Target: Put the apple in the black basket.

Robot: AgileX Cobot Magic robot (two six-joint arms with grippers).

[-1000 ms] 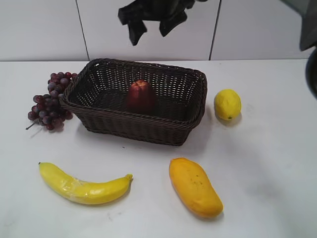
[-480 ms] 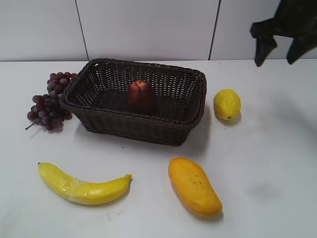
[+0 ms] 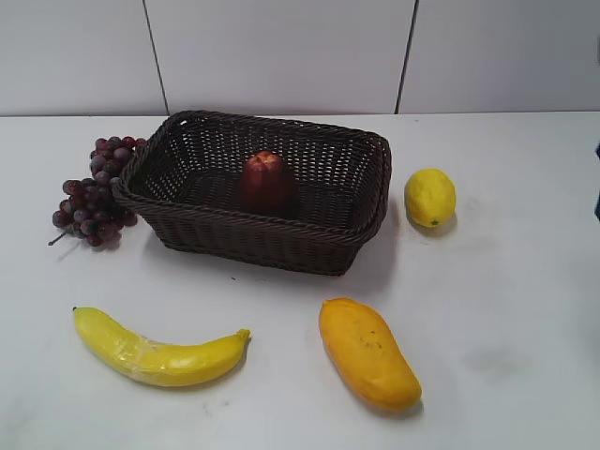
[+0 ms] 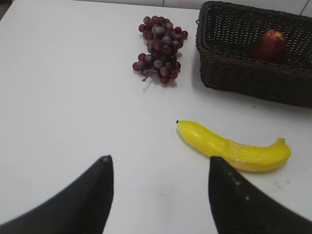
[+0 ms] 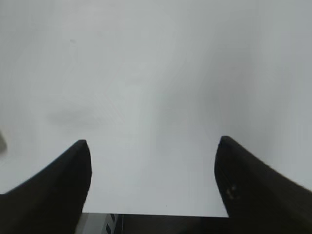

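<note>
Over bare table [image 5: 146,73], right pincer [image 5: 152,146] gapes; apple [image 3: 266,181] in black basket [image 3: 356,239].

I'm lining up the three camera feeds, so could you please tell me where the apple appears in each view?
Exterior view: the apple sits centre, inside the black basket.
Left wrist view: upper right, in the basket's near end.
Right wrist view: not in it; only bare table and open fingers.
Shared landmark: the grape bunch left of the basket.
</note>
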